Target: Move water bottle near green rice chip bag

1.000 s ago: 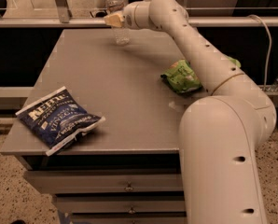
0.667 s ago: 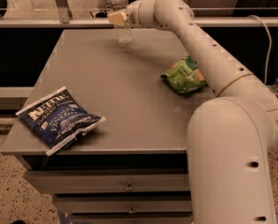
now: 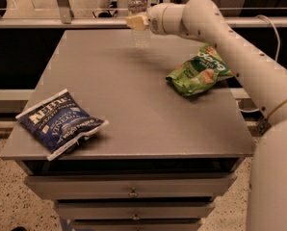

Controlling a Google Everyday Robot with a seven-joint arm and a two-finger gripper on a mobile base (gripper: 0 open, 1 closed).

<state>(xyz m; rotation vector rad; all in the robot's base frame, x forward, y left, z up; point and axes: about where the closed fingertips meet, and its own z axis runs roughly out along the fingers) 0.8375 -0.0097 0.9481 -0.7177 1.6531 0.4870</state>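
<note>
**Clear plastic water bottle point(image 3: 136, 6) in the grip, green rice chip bag point(image 3: 197, 71) off to the near right**

Dark blue chip bag point(image 3: 58, 121) at the near left corner of the grey table point(image 3: 129, 95): glossy crinkled film, lying flat, white lettering up, well apart from bottle and green bag alike. Flat matte top; drawers point(image 3: 131, 192) below the near edge.

At the far edge, about mid-width: water bottle upright, long axis vertical, white cap on top, thin ribbed see-through wall. Base at or just above the table top, hard to say which. Gripper point(image 3: 136, 21) at the bottle's waist, reaching in from the right, beige pads point(image 3: 134, 22) closed onto it by the look of things, nothing else held.

Further right and nearer: green rice chip bag, bright crumpled foil, puffed and uneven, lying slantwise. From the gripper, bag toward the near right, well apart, bare table between. Probably a carry rightward and nearward, bottle upright, then a set-down just beside the bag's left flank, not on it. Light, tall, narrow-based: apt to tip if released off level. Smooth white arm point(image 3: 240, 52) slanting in over the right edge, close above the bag's far right end, hence little room on that side.
</note>
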